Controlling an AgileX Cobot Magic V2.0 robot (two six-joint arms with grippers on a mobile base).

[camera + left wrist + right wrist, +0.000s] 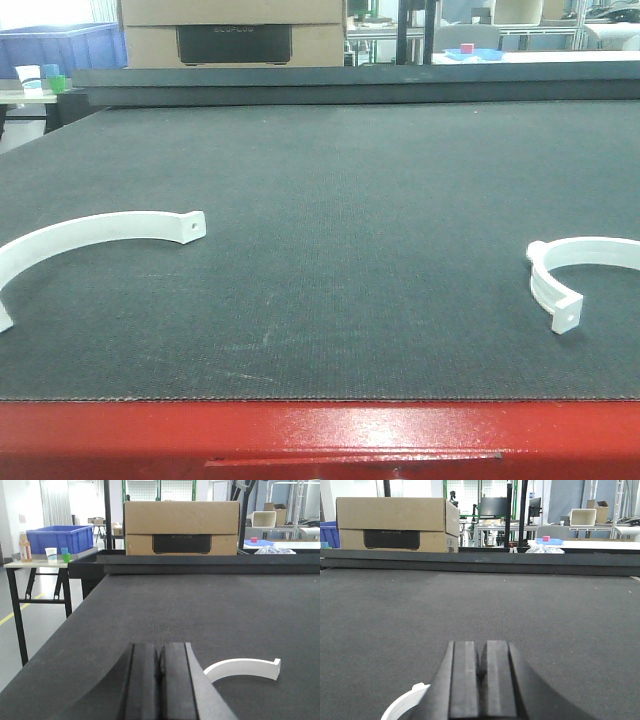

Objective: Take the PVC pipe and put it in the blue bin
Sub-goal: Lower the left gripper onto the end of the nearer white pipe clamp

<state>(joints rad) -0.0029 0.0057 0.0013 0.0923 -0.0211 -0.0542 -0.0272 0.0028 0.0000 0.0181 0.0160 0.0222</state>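
left claw (160, 680) pressed together, empty | curved white PVC pipe (242, 668) lies flat on dark tabletop (200, 610), just right-forward of it, arc running sideways | right claw (481, 680) also pressed together | blue bin (59, 537) far left, off tabletop

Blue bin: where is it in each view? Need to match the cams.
Front: bin in the top left corner.
Left wrist: upper left, in full view.
Right wrist: only a blue sliver at the far left edge, likely the bin.
Shared landmark: the cardboard box, right of the bin in all three.
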